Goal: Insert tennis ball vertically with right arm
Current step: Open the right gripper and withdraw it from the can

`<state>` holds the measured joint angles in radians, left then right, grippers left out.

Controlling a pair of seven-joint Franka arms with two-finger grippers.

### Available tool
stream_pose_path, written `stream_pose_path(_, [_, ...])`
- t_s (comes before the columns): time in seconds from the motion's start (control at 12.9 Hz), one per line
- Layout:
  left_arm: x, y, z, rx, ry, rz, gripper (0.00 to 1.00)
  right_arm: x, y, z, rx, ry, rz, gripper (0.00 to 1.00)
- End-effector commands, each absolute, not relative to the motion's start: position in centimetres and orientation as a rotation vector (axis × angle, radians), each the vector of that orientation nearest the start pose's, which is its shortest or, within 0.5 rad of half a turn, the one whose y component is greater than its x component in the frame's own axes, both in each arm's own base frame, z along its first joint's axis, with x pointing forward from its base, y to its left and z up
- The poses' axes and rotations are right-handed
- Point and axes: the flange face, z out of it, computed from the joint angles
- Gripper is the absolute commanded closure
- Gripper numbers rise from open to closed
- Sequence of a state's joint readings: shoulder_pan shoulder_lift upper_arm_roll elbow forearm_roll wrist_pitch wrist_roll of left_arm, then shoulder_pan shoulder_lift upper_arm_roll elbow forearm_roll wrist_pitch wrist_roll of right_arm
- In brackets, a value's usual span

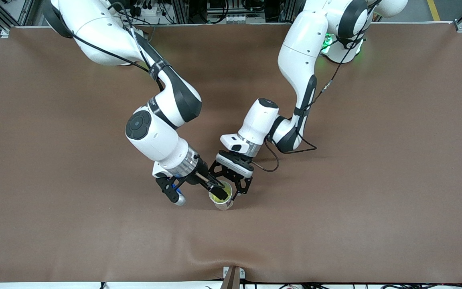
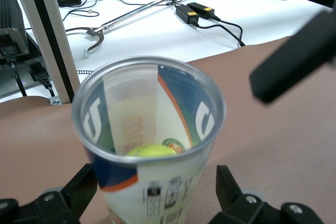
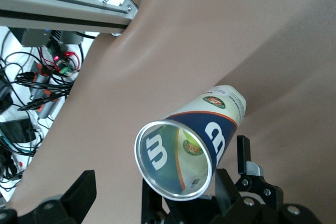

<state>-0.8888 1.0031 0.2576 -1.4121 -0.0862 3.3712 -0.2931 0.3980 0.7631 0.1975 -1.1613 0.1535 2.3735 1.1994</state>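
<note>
Can (image 1: 221, 199) stood upright on the brown table (image 1: 375, 180), roughly mid-table and toward the front-camera edge, its open mouth ringed by a silver rim. I saw the tennis ball (image 2: 151, 151) inside it, low down near the bottom, yellow-green through the clear wall. The left gripper (image 1: 231, 188) sat around the can with its jaws spread, a finger (image 2: 231, 190) on each flank; I could not tell from the left wrist view whether the pads actually touched the wall. The right gripper (image 1: 199, 192) hung just over the can's mouth, released and holding nothing, one dark finger (image 1: 215, 188) crossing above the rim and the other toward the right arm's end of the table.
</note>
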Motion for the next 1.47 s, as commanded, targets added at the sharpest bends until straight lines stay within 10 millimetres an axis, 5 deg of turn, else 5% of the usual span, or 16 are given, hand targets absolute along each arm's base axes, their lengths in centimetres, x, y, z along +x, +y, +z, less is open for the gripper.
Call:
stream_pose_path(0.0, [58.7,-49.8,23.3,-2.989,0.714,-1.599,0.00,68.6,36.7,44.8,-2.437,1.031,-0.108,0.00])
stream_pose_path(0.31, [58.8,-49.8,23.7,-3.020,0.650,-1.606,0.00,67.0,32.7,51.6,-2.560,0.865,-0.123,0.00])
stream_pose_path(0.78, [59.0,-49.5,24.8,-3.033,0.615,-1.614,0.00,62.0,22.8,61.5,-2.837,0.447,-0.041,0.00])
stream_pose_path(1.01, [58.9,-49.5,25.9,-3.038,0.601,-1.628,0.00,59.0,17.3,63.2,-2.946,0.260,0.029,0.00])
stream_pose_path(1.4, [58.0,-50.6,28.7,-3.040,0.616,-1.680,0.00,54.4,5.7,62.1,-3.045,-0.018,0.091,0.00])
